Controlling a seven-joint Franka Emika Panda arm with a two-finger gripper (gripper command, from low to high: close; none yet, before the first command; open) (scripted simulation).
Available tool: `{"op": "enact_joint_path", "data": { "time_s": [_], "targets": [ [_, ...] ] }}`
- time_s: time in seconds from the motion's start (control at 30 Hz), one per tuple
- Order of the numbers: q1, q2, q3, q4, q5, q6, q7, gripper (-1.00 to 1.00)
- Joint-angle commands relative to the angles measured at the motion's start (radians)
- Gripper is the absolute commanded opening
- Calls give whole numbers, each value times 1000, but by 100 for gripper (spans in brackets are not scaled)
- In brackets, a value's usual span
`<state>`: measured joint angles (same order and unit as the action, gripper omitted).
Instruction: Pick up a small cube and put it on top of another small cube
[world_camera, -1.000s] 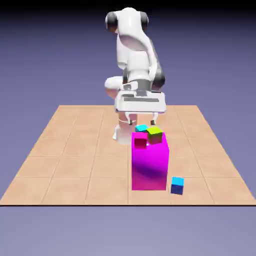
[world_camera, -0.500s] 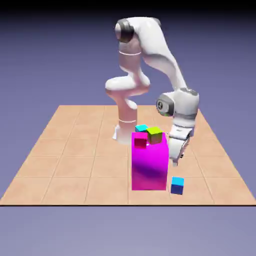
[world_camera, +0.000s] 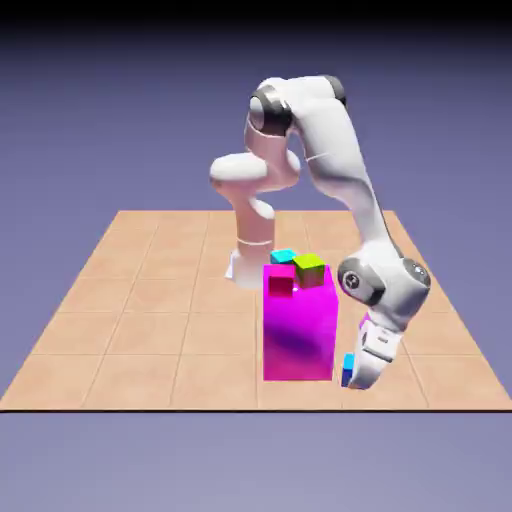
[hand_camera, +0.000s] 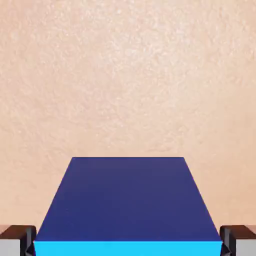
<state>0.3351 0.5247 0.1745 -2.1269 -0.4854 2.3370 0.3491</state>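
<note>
Two views are examined. Since a second ago the arm has swung from above the magenta block (world_camera: 299, 325) down to the counter (world_camera: 130, 320) at the exterior view's right, where the small cube (world_camera: 347, 368) sits just beside the block's base. The pincer (world_camera: 360, 378), wide then, now stands narrow with the cube between its fingers. In the hand view the small cube (hand_camera: 127, 205) fills the gap from one fingertip (hand_camera: 17, 240) to the other, both appearing to press its sides, so it reads as gripped.

Judgement: the grasp appears made but the lift is not yet done; the cube looks to rest on the counter, though the hand hides most of it in the exterior view. Next comes raising it clear and carrying it to a target cube.

Materials and shapes: the small cube has flat, matte navy sides and a brighter cyan face, with sharp edges. The counter shows pale tan tiles with a fine speckled grain. The magenta block is tall, glossy-looking and square-cornered. On its top sit a lime-green cube (world_camera: 309, 269), a teal cube (world_camera: 283, 256) and a dark red cube (world_camera: 281, 284), all small and crisp-edged, near one another. Arm links are smooth white with grey joints.
</note>
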Motion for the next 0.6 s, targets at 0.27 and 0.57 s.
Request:
{"op": "enact_joint_path", "data": {
  "time_s": [0.27, 0.57],
  "targets": [
    [-186, -277, 26, 75, 253, -275, 166, -100],
    [-333, -603, 14, 73, 514, -611, 437, -100]
  ]
}}
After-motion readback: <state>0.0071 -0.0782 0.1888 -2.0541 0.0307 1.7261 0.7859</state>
